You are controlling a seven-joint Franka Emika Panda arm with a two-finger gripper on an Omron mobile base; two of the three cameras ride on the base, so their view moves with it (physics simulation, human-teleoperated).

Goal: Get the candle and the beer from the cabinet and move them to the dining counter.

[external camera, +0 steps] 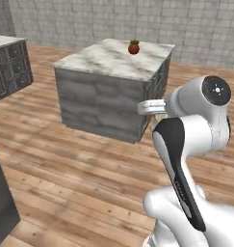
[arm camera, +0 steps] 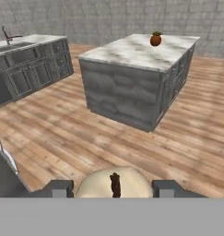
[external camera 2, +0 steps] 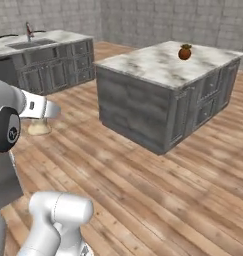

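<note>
My gripper (arm camera: 113,188) is shut on the candle (arm camera: 97,183), a cream-beige wax lump with a dark wick that sits between the two dark fingers (arm camera: 58,188). From the right base view the candle (external camera 2: 39,128) hangs under the hand (external camera 2: 40,109), above the wooden floor. The dining counter (arm camera: 37,40), white marble with a steel sink and tap (arm camera: 5,33), stands far off at the upper left, and in the right base view the dining counter (external camera 2: 63,36) is at the top left. The beer and the cabinet are out of view.
A marble-topped island block (external camera 2: 158,67) stands ahead in the middle of the room, with a small red-orange fruit (external camera 2: 185,52) on its far side. Open wooden floor (arm camera: 85,138) lies between me and both counters. A dark unit (external camera: 2,202) is close at my left.
</note>
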